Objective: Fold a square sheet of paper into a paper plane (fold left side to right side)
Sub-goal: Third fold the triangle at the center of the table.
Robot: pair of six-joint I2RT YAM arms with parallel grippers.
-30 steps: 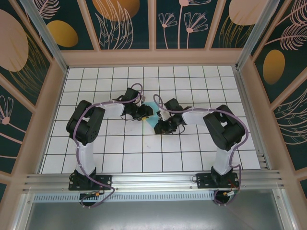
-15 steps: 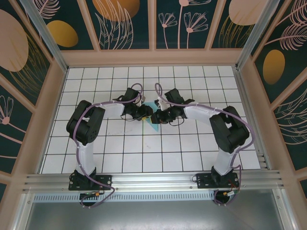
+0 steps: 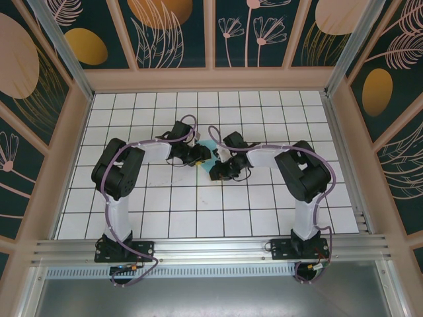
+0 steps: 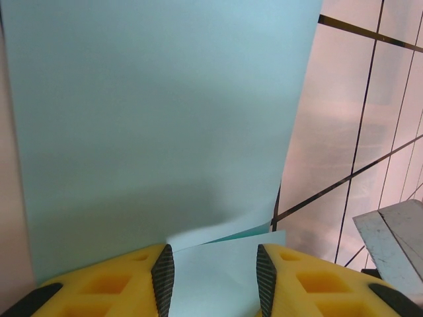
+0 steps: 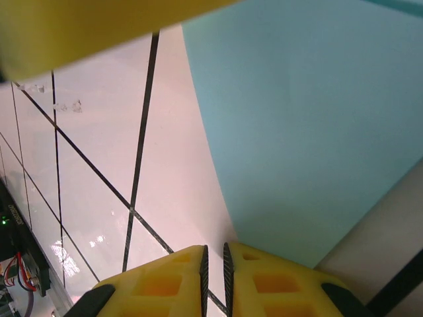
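Note:
The turquoise square sheet of paper lies on the white grid table between the two grippers, mostly hidden by them. In the left wrist view the paper spreads ahead, and a folded flap of it lies between my left gripper's yellow fingers, whose jaws stand apart. From above, the left gripper sits at the sheet's left side. My right gripper has only a thin slit between its jaws, with nothing in it. It rests at the near edge of the paper, and from above this gripper is just right of the left one.
A yellow finger of the other gripper crosses the top of the right wrist view. A grey part shows at the lower right of the left wrist view. Wooden walls fence the table. Open tiles lie toward the near edge.
The right gripper swung up close to the left gripper, then drew back toward the near side. The left arm has stayed where it was.

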